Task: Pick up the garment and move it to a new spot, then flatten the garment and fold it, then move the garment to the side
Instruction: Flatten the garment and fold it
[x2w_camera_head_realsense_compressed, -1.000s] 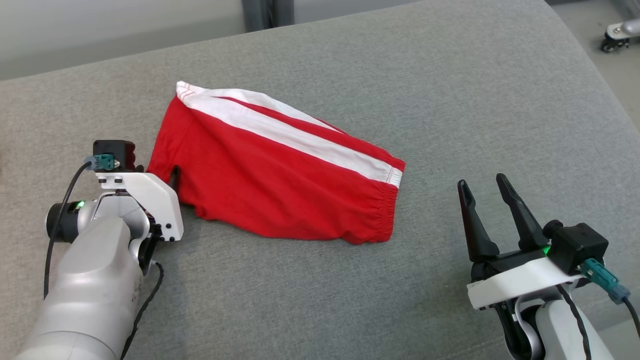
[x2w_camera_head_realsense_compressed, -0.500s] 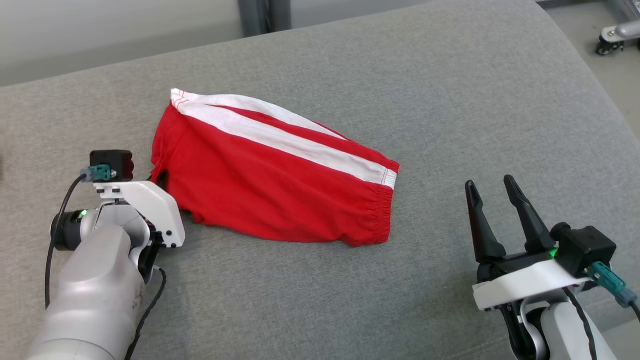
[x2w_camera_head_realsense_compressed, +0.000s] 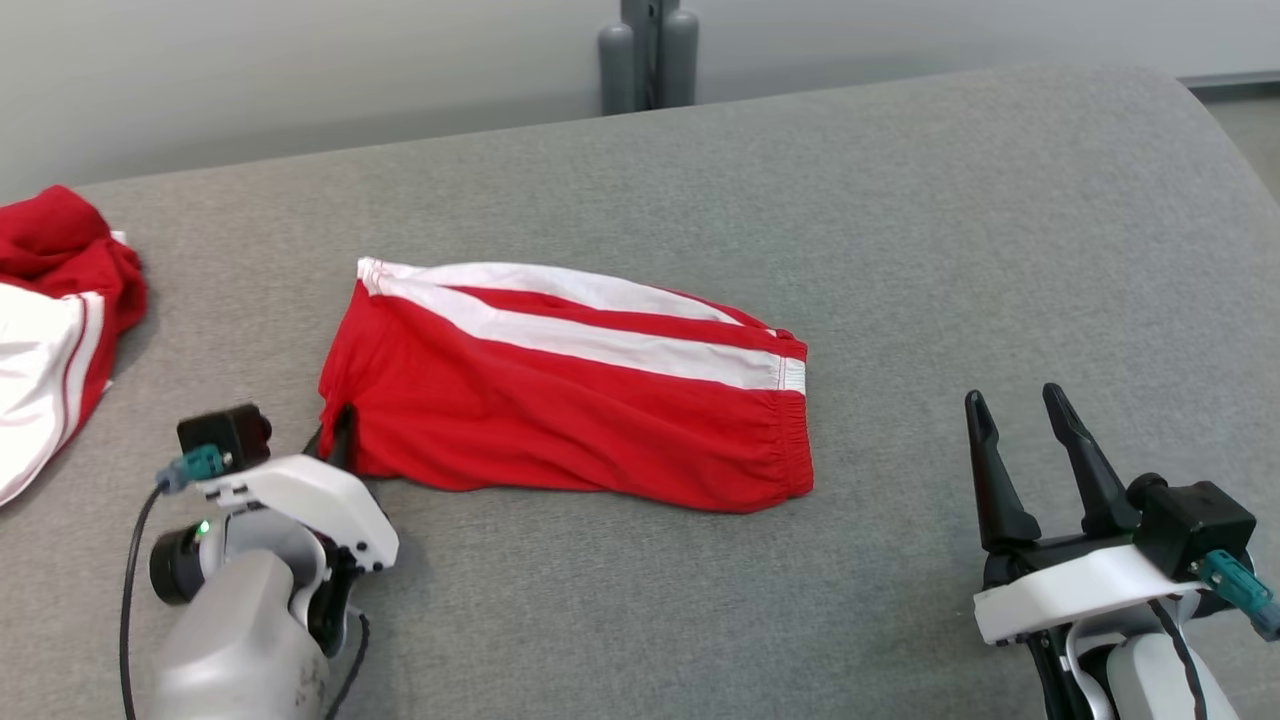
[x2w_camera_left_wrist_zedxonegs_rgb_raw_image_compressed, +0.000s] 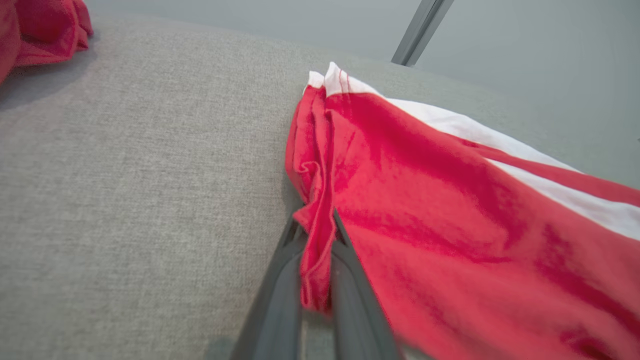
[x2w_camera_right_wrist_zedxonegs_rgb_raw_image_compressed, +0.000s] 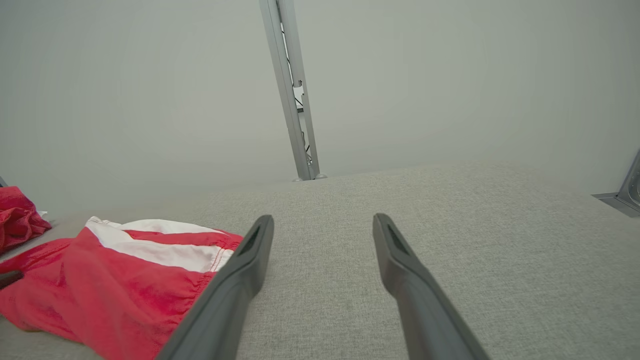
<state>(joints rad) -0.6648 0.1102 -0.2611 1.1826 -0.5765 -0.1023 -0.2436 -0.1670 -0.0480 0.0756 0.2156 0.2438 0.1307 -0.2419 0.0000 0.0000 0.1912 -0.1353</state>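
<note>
Since half a second ago the head camera has swung and tipped, bringing a crumpled red-and-white cloth heap (x2w_camera_head_realsense_compressed: 50, 300) into sight at the left edge. The left gripper (x2w_camera_head_realsense_compressed: 343, 428) has closed on the near left corner.

Head view: the red fabric shorts with white side stripes (x2w_camera_head_realsense_compressed: 570, 420) lie folded and fairly flat on the grey woven cushion (x2w_camera_head_realsense_compressed: 900, 250), left of centre, waistband to the right. The left gripper is at their near left corner. The right gripper (x2w_camera_head_realsense_compressed: 1012, 396) rests well apart from the shorts at lower right, fingers spread wide with nothing between them. A grey metal post (x2w_camera_head_realsense_compressed: 650, 50) stands behind the cushion.

Left wrist view: the left gripper (x2w_camera_left_wrist_zedxonegs_rgb_raw_image_compressed: 316, 225) is pinched narrow on a bunched red hem of the shorts (x2w_camera_left_wrist_zedxonegs_rgb_raw_image_compressed: 450, 225), cloth filling the gap between the fingers.

Right wrist view: the right gripper (x2w_camera_right_wrist_zedxonegs_rgb_raw_image_compressed: 322, 220) is wide and bare above the cushion (x2w_camera_right_wrist_zedxonegs_rgb_raw_image_compressed: 500, 250), with the shorts (x2w_camera_right_wrist_zedxonegs_rgb_raw_image_compressed: 100, 290) off to the left.
</note>
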